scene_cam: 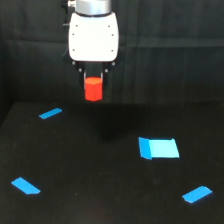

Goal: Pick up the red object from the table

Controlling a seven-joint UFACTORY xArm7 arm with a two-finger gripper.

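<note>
The red object (pixel 93 89) is a small red-orange upright block. It hangs in the air above the black table (pixel 100 165), near the top middle of the exterior view. My gripper (pixel 93 80), under its white body, is shut on the block's upper part. Its dark fingers are hard to make out against the black background. A faint shadow lies on the table below the block.
Blue tape strips lie at the left (pixel 50 113), the near left (pixel 25 186) and the near right (pixel 197 193). A larger light-blue rectangle (pixel 159 148) lies right of centre. A dark curtain closes off the back.
</note>
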